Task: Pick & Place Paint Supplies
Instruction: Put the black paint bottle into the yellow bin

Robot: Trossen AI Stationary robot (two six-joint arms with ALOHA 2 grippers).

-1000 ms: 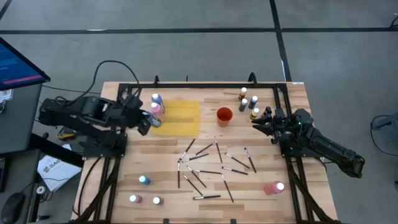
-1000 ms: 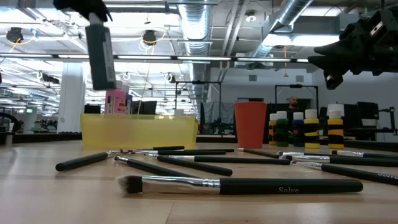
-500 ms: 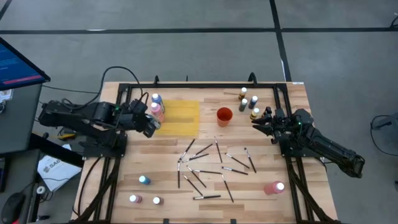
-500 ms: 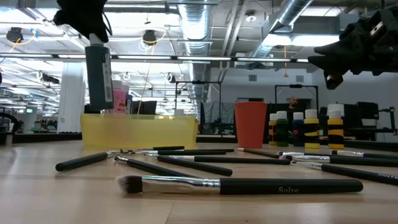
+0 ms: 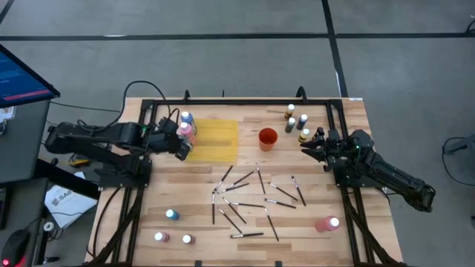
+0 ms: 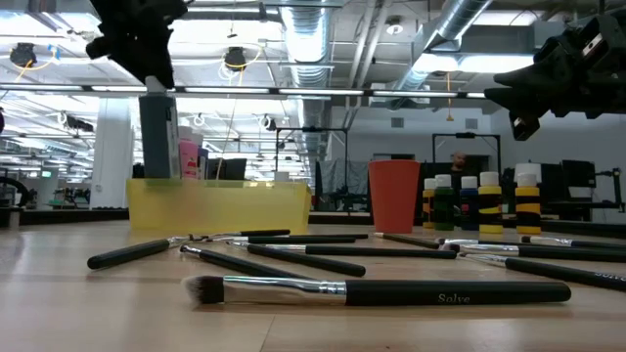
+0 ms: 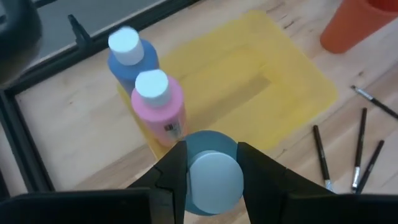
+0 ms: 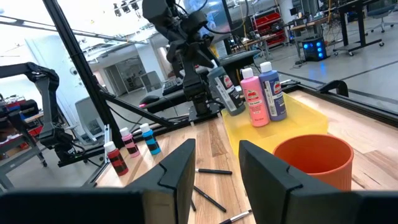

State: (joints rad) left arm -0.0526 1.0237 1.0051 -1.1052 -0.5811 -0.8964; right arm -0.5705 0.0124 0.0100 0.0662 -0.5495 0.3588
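Observation:
My left gripper [image 5: 180,150] is shut on a blue-grey paint bottle [image 7: 211,140] with a pale cap, just over the left near part of the yellow mat [image 5: 215,139]. A pink bottle [image 7: 160,106] and a blue bottle [image 7: 132,57] stand upright on the mat's left edge, just beyond it. Several dark brushes [image 5: 249,196] lie scattered mid-table. My right gripper [image 5: 306,145] hangs open with nothing between its fingers at the right, near the orange cup [image 5: 267,138]. My left gripper pinches the bottle's cap between its two fingers [image 7: 171,180]. The fingers slant down from the table's left side. The bottle stands nearly upright, cap up. Whether its bottom [image 6: 156,174] touches the mat, I cannot tell.
Several small bottles [image 5: 297,122] stand at the far right behind the cup. Three bottles [image 5: 171,225] stand at the near left, and a pink one [image 5: 326,223] stands at the near right. A black frame rail [image 7: 25,155] runs along the table's left.
My left gripper has come down with the bottle toward the mat's left near part. The bottle, slightly tilted and high before, now stands nearly upright and lower, beside the pink bottle.

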